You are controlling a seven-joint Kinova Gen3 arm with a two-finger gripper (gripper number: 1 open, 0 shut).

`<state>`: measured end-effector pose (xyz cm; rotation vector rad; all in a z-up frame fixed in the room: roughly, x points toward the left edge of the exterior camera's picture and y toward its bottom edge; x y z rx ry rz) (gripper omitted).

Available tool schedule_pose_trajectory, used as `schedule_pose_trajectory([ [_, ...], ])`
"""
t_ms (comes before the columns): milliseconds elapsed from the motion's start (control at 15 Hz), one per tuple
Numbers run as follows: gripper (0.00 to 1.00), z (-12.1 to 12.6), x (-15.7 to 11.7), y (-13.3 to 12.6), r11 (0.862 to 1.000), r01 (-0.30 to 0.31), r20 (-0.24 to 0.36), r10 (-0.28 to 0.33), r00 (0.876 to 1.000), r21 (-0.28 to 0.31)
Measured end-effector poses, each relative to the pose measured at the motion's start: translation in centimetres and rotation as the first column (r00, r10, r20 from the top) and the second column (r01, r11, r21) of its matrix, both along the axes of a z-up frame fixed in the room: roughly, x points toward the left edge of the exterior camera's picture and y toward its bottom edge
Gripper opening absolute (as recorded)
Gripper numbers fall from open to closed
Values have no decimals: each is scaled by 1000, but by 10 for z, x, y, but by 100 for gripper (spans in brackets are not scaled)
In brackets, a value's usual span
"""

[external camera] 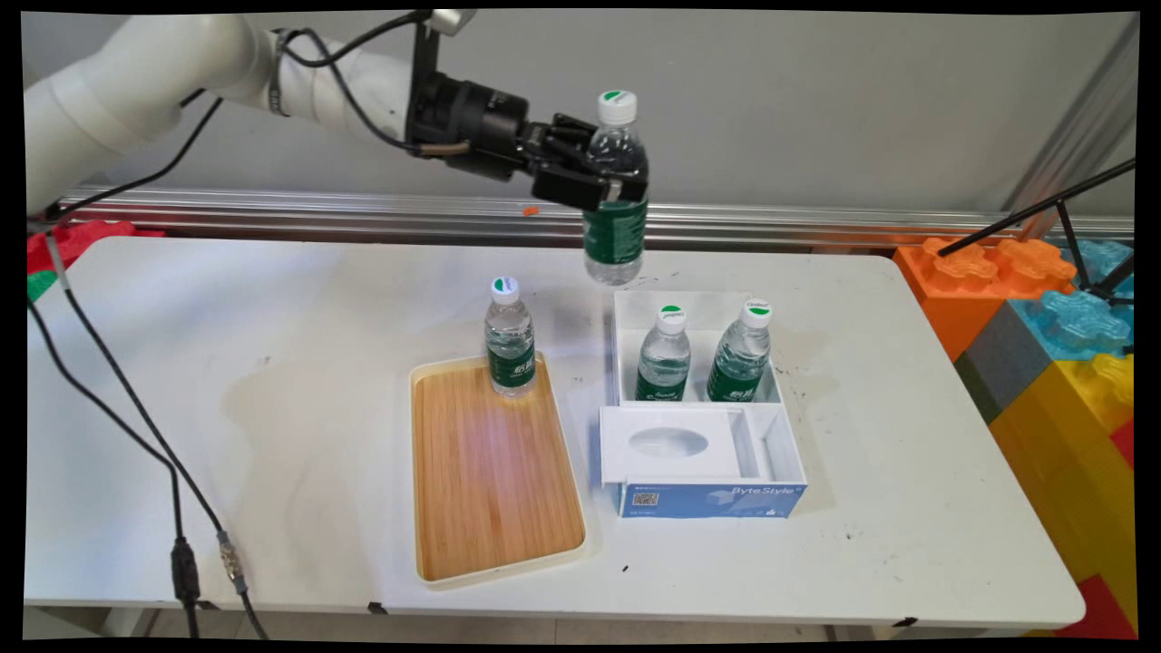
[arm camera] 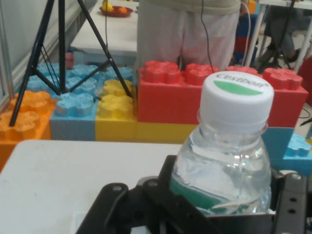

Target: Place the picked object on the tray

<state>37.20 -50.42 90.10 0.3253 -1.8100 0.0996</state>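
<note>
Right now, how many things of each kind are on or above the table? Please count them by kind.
Water bottles: 4 (held in gripper; on tray; in box)
Wooden tray: 1
White box: 1
Total: 6

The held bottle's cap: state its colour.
White with a green patch on top, on the bottle in the end effector; the cap shows best in the hand view.
</note>
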Motion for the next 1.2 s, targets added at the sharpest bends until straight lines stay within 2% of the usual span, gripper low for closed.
schedule_pose_trajectory([
  [667,0,-10,35,42,997,26,24,-27,999,79],
  [1200,0,-32,53,68,993,59,53,-65,997,102],
])
